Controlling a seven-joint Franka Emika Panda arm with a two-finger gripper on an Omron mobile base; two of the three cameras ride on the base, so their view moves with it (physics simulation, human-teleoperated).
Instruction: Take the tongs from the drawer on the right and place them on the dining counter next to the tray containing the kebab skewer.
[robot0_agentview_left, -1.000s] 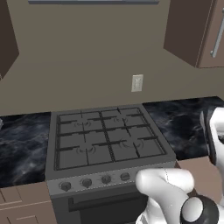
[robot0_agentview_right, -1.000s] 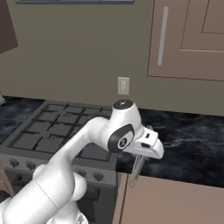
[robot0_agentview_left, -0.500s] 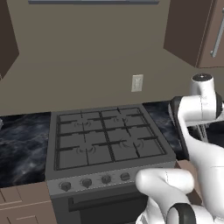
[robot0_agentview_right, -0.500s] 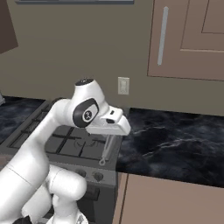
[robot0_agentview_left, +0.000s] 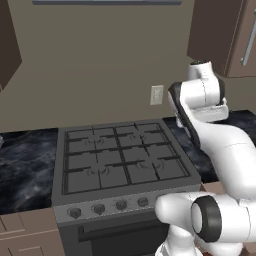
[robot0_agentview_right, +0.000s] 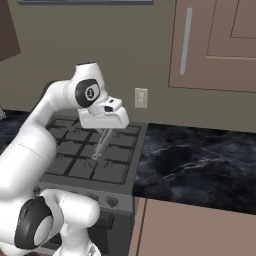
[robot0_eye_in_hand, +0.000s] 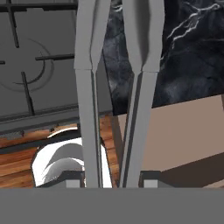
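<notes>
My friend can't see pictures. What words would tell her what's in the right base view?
A white robot arm holds slim grey tongs in its gripper, hanging down over a dark grey stove. To the right lies a black marble counter, with a brown wall cabinet above and a white outlet on the wall.

Slim silver-grey tongs (robot0_agentview_right: 99, 145) hang almost upright in the air above the stove, their two long narrow arms (robot0_eye_in_hand: 92, 87) side by side with a thin gap between.
</notes>
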